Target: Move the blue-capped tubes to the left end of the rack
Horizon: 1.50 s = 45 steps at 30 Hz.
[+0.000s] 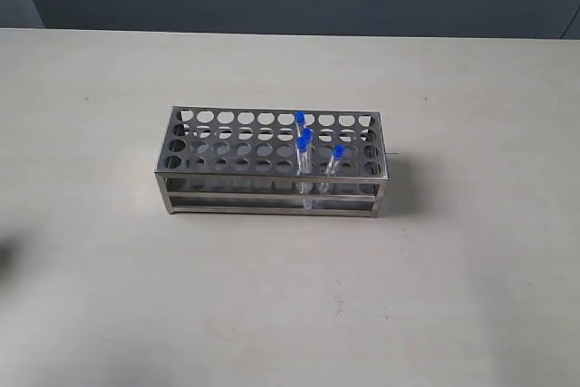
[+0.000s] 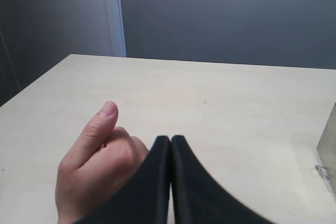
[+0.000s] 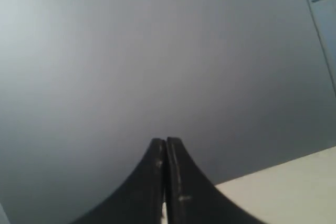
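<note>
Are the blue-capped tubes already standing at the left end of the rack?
No, the four blue-capped tubes stand right of the middle of the rack, whose left holes hold nothing.

Closed jaws beside a hand (image 2: 97,174)

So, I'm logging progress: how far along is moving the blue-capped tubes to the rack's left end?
Done: nothing; all four blue-capped tubes stand right of middle in the rack. In hand: nothing; left end effector and right end effector are shut, empty. Left: all four moves.
</note>
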Motion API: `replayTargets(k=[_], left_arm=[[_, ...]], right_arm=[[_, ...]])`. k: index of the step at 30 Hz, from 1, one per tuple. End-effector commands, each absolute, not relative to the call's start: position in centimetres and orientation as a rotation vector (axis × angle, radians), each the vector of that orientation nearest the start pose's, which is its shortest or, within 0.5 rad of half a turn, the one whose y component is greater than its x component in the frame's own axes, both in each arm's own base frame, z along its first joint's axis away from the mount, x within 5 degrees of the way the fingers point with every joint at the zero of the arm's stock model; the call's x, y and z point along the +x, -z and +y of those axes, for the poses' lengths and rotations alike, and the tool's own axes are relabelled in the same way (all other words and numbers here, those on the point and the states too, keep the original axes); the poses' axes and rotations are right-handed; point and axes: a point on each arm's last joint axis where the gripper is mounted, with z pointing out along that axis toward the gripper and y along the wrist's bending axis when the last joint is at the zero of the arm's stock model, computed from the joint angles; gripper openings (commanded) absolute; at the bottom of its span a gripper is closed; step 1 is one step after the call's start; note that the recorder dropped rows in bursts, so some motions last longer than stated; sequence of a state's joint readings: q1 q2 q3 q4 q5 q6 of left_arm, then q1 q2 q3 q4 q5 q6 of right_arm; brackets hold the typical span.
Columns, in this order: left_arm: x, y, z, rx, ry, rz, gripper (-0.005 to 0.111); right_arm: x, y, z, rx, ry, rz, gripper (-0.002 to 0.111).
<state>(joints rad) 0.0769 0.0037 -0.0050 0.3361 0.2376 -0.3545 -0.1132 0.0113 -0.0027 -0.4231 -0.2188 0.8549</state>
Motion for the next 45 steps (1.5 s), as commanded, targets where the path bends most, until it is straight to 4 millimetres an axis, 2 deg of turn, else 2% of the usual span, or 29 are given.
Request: replayTargets(k=[1,8,11,13,14,17,19,21,24,26,28,29,31,33,35,38,41,45], left_arm=[[5.5,-19.3,1.1,-0.142,-0.094,1.703,0.000],[5.5,-19.3,1.1,-0.142,-0.094,1.703,0.000],[5.5,-19.3,1.1,-0.142,-0.094,1.703,0.000],[5.5,-19.3,1.1,-0.142,-0.094,1.703,0.000],[5.5,-19.3,1.1,-0.142,-0.094,1.703,0.000],[5.5,-19.3,1.1,-0.142,-0.094,1.703,0.000],[5.5,-19.3,1.1,-0.142,-0.094,1.703,0.000],[5.5,-19.3,1.1,-0.142,-0.094,1.703,0.000],[5.5,-19.3,1.1,-0.142,-0.094,1.703,0.000],[5.5,-19.3,1.1,-0.140,-0.096,1.703,0.000],[5.5,-19.3,1.1,-0.140,-0.096,1.703,0.000],[5.5,-19.3,1.1,-0.140,-0.096,1.703,0.000],[5.5,-19.3,1.1,-0.140,-0.096,1.703,0.000],[5.5,-19.3,1.1,-0.140,-0.096,1.703,0.000],[5.5,-19.3,1.1,-0.143,-0.093,1.703,0.000],[5.5,-19.3,1.1,-0.143,-0.093,1.703,0.000],[5.5,-19.3,1.1,-0.143,-0.093,1.703,0.000],[5.5,-19.3,1.1,-0.143,-0.093,1.703,0.000]], right_arm=[[5.4,-22.9,0.0,0.322,-0.334,1.296,0.000],[5.5,-22.8,-0.1,0.351,-0.351,1.299,0.000],[5.5,-22.4,-0.3,0.426,-0.383,1.325,0.000],[5.5,-22.5,-0.4,0.478,-0.443,1.299,0.000],[5.4,-23.0,-0.3,0.442,-0.445,1.262,0.000],[4.7,-26.6,0.3,0.213,-0.338,1.080,0.000],[5.1,-29.8,0.1,0.179,-0.223,1.094,-0.001],[6.5,-33.0,-0.2,0.139,-0.121,1.140,-0.001],[10.8,-39.4,-0.4,0.043,-0.057,1.092,-0.001],[14.0,-43.2,0.0,-0.087,-0.007,1.072,-0.001],[17.0,-44.8,0.5,-0.142,-0.046,1.144,-0.001],[18.7,-44.8,0.9,-0.167,-0.091,1.198,-0.001],[21.7,-43.1,2.4,-0.257,-0.198,1.299,-0.001],[24.8,-39.6,4.4,-0.364,-0.319,1.399,-0.001],[27.0,-35.5,6.6,-0.437,-0.412,1.496,-0.001],[28.2,-29.7,9.2,-0.492,-0.436,1.583,-0.001],[28.0,-25.2,10.9,-0.420,-0.435,1.603,-0.001],[27.6,-20.7,11.8,-0.356,-0.367,1.676,-0.001]])
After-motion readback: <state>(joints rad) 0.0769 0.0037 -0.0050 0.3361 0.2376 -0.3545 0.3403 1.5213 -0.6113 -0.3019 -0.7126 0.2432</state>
